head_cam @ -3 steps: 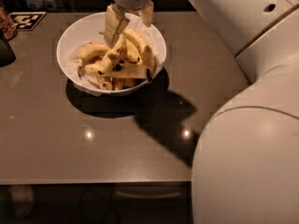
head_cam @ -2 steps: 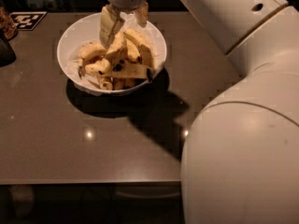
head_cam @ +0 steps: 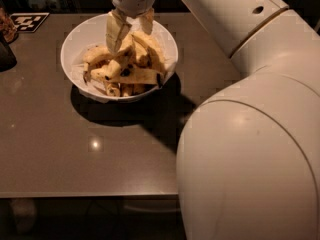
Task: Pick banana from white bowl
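- A black-and-white marker [head_cam: 30, 21] lies at the far left of the worktop [head_cam: 50, 149].
- The white bowl [head_cam: 68, 59] holds a pile of bananas.
- The hand [head_cam: 131, 28] hangs over the bowl's 12 o'clock side, fingers [head_cam: 116, 31] spread apart.
- The banana [head_cam: 150, 54] tops the pile, at the hand's 5 o'clock, just beneath the fingertips.

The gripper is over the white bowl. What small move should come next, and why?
Probably lower slightly before closing. The cream two-finger gripper hangs open over the far side of the large round white bowl, its fingers astride the topmost curved yellow banana, yet they seem too high to grip it firmly.
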Robot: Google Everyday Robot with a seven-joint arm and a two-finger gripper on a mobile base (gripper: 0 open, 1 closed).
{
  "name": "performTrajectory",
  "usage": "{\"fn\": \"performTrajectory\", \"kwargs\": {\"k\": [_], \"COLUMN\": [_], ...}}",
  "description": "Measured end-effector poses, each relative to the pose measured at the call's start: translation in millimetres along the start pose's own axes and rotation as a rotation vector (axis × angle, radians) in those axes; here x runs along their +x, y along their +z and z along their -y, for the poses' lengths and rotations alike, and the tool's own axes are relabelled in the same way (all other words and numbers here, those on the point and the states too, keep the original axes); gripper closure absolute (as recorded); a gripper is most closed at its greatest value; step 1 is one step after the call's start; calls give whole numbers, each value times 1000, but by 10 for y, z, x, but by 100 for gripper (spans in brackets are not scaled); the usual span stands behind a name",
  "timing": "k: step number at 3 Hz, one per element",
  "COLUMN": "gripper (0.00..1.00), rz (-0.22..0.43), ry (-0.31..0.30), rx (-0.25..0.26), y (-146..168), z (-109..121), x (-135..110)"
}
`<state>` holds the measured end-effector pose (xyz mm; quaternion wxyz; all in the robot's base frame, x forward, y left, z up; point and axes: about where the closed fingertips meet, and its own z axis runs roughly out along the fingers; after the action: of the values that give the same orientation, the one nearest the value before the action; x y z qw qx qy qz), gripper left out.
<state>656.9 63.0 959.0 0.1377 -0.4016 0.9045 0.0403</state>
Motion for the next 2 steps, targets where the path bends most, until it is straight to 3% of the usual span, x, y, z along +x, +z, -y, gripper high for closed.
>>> {"fn": "performTrajectory", "kwargs": {"k": [2], "gripper": [33], "rz": [-21], "ry": [10], "rx": [-38], "y": [127], "z": [20], "x": [-16]}}
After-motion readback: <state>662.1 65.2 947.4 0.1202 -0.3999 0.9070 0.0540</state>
